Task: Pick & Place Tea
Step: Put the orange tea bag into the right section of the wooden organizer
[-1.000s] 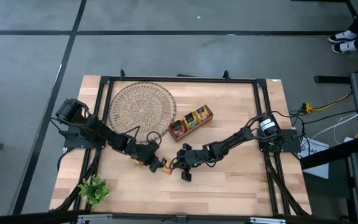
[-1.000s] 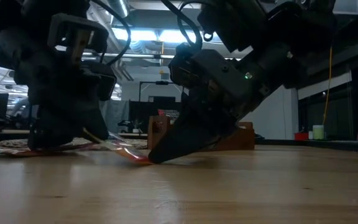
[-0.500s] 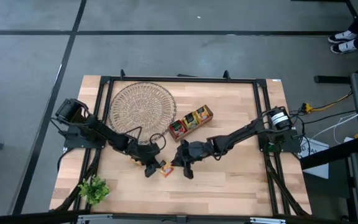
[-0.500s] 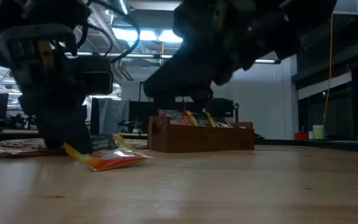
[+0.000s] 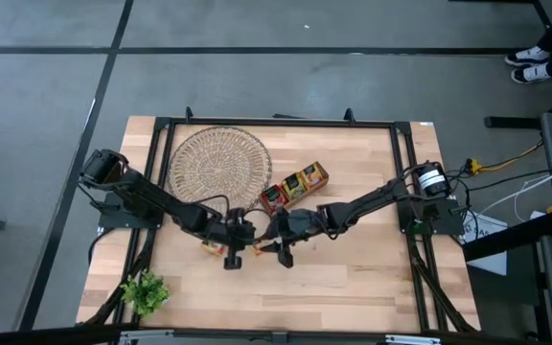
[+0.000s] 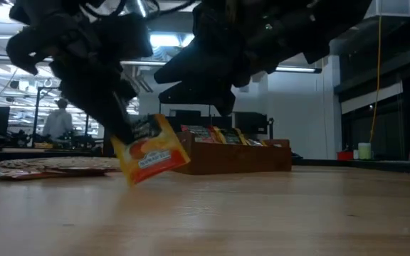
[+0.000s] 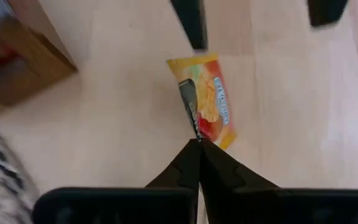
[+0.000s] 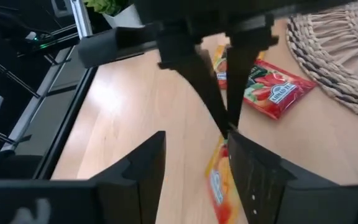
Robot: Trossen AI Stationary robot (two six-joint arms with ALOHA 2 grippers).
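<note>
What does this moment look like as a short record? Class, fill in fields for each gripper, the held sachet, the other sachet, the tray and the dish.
left gripper: shut on the orange sachet, lifted above the table
right gripper: open, close beside the orange sachet, holding nothing
orange sachet: hangs tilted from the left gripper, clear of the table
red sachet: lies flat by the wicker dish's edge
wooden tray: holds sachets upright
wicker dish: on the table, behind the left arm

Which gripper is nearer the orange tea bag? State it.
Left. The left gripper is shut on the orange tea bag, pinching its edge and holding it off the table. The right gripper is open right beside it, not gripping.
</note>
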